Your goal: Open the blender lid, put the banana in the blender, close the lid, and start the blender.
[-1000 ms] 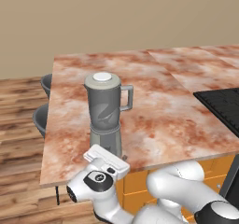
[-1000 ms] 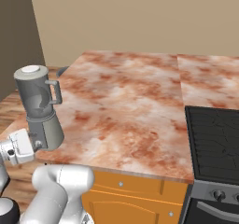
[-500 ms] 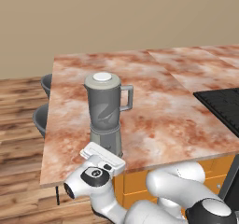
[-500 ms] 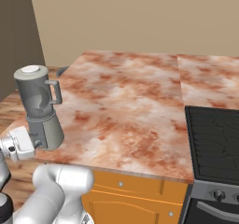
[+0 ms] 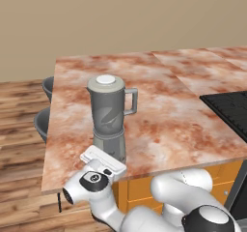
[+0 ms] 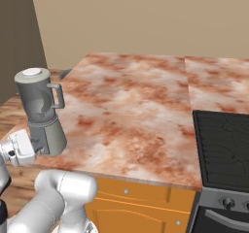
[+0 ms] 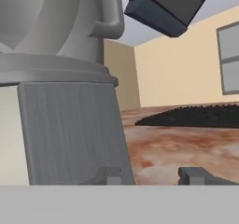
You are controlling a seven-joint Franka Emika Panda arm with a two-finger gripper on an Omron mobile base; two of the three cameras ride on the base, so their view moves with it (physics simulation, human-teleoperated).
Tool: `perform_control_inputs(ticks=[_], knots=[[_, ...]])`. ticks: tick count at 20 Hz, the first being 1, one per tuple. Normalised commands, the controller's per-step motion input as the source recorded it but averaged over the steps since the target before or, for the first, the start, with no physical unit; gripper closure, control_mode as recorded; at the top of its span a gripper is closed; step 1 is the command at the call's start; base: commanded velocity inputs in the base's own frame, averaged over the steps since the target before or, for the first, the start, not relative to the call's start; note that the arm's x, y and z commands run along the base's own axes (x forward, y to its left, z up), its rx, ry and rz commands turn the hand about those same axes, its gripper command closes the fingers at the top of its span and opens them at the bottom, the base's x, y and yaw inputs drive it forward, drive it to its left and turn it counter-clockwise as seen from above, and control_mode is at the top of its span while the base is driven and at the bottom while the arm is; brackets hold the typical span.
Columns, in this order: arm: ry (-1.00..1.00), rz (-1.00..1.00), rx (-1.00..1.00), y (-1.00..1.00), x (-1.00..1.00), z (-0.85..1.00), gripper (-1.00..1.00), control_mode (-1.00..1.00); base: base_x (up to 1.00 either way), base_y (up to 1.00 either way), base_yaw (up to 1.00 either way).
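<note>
Blender (image 5: 110, 117) stands upright near the front left corner of the marbled reddish tabletop (image 5: 159, 110), handle toward the right in the left base view. Blender lid (image 5: 106, 80) sits on the jar mouth, closed, lighter centre disc up. Jar is translucent grey; the banana cannot be made out in any view.

Gripper (image 7: 154, 176) is low at the front edge of the tabletop, right against the blender's silver-grey base. In the left base view the white hand sits in front of and just below that base, partly overlapping it. In the right base view the blender (image 6: 43, 111) stands at the left tabletop edge with the hand just beside its foot on the left.

Hand view: 2 dark fingers (image 7: 198, 175) rise at the bottom; the left 1 sits in front of the base's lower right corner, the right 1 is over bare tabletop. They stand with a modest gap, and nothing is seen between them except that corner; whether they are pinching anything cannot be told.

Black cooktop (image 6: 223, 149) lies well apart, at the right side of the tabletop. Wood floor (image 5: 21, 124) at left.
</note>
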Motion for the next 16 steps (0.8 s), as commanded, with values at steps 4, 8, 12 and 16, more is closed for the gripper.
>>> perform_control_inputs(ticks=[4,8,12,16], knots=[[-0.13,0.05,0.00,0.00,0.01,0.01,-1.00,-1.00,0.00,0.00,0.00],[-0.16,0.04,0.00,0.00,0.00,0.12,-1.00,-1.00,0.00,0.00,0.00],[-0.16,0.02,0.00,0.00,0.00,0.37,-1.00,-1.00,0.00,0.00,0.00],[-0.13,0.01,0.00,0.00,-0.09,0.49,-1.00,-1.00,0.00,0.00,0.00]])
